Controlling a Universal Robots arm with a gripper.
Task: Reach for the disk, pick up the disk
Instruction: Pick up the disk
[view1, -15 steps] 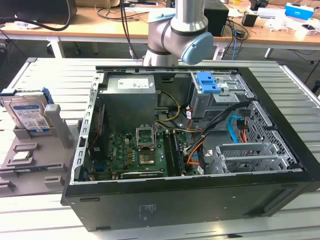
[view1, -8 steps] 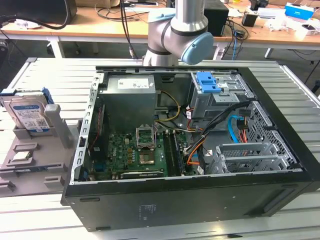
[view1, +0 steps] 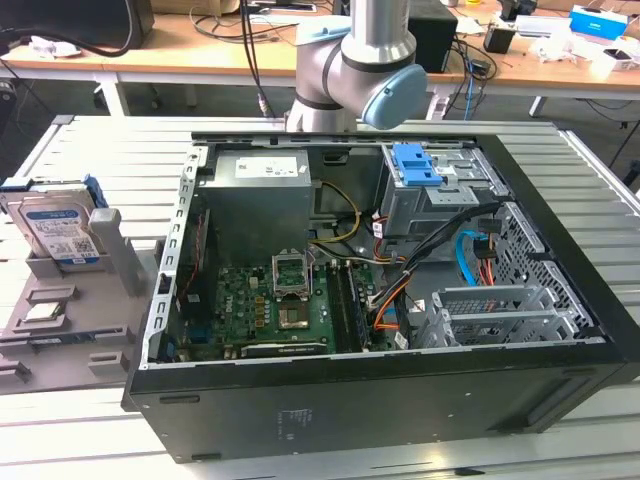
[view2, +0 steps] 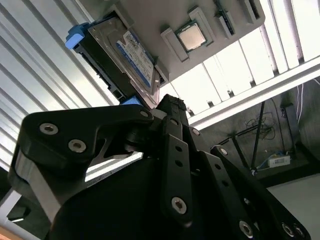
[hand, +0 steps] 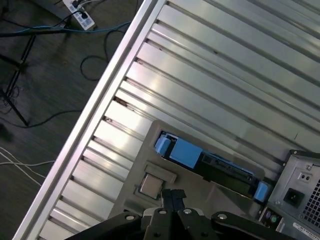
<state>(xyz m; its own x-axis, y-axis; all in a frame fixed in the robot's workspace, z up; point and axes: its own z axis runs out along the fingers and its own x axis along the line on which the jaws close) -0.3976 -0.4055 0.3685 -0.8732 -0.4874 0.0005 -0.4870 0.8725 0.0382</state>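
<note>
The disk (view1: 55, 230) is a silver drive with a white-and-blue label and blue side rails. It stands on edge in a slot of the grey holder (view1: 115, 255) at the exterior view's left. In the first wrist view the disk (hand: 210, 162) is seen edge-on from above, a short way beyond my gripper (hand: 173, 196). The black fingers are shut together with nothing between them. In the second wrist view the disk (view2: 125, 55) sits past the fingertip (view2: 172, 105), apart from it.
A small square silver chip (hand: 150, 185) lies in a recess of the grey tray (view1: 60, 320) beside the disk. The open computer case (view1: 380, 300) fills the middle of the slatted metal table (view1: 110, 150). The table edge and the floor with cables (hand: 50, 75) lie close to the tray.
</note>
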